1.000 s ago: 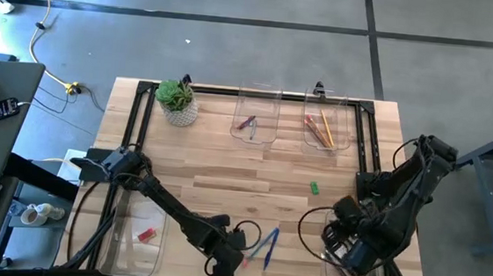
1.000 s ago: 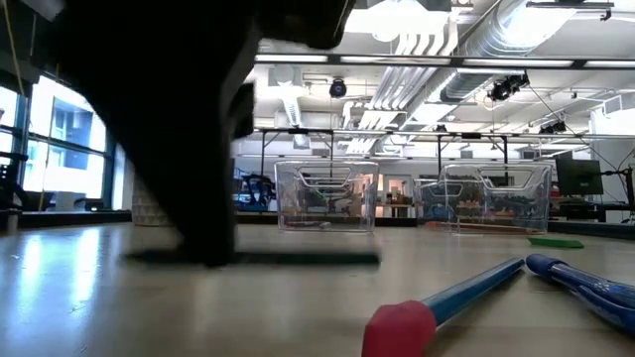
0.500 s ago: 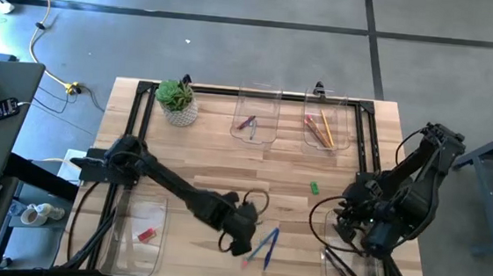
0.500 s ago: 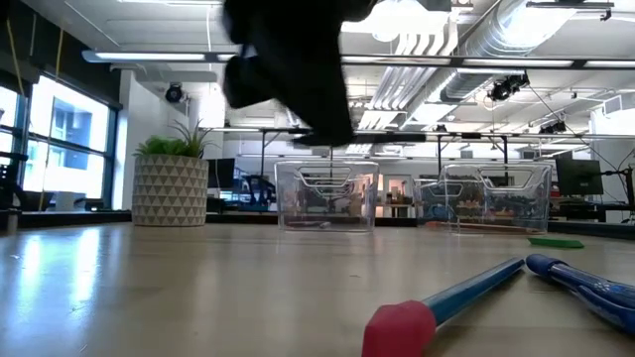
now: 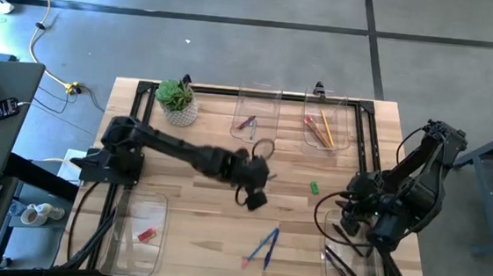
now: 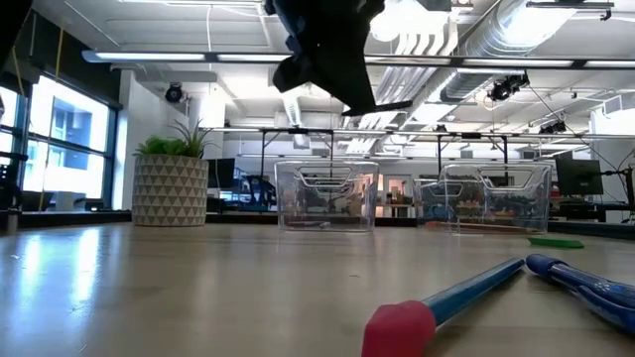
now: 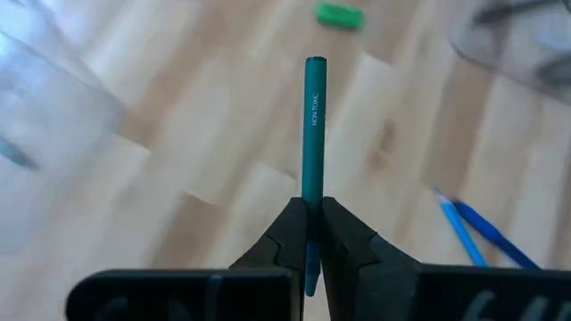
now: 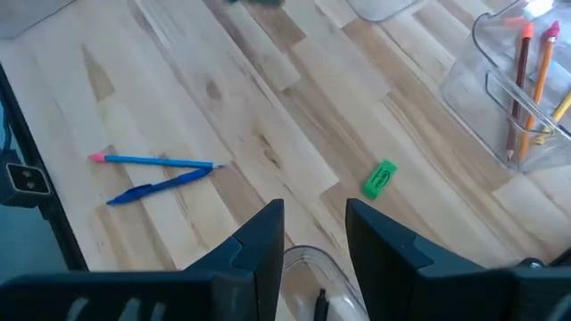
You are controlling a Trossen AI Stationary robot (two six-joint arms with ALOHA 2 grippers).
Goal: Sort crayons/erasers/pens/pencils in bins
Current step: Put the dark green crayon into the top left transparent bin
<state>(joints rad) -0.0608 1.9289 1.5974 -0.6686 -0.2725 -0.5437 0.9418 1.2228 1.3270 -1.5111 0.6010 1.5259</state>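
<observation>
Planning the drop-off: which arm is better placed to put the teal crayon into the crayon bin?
Left. Its gripper is shut on the teal crayon near the crayon bin; the right gripper is open and empty.

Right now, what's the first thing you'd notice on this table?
The left end effector over the middle of the table, pinching a teal crayon. Next, a small green eraser lies alone on the wood to its right, and a blue pencil and a blue pen lie near the front edge. The right end effector is open above the front-right bin.
</observation>
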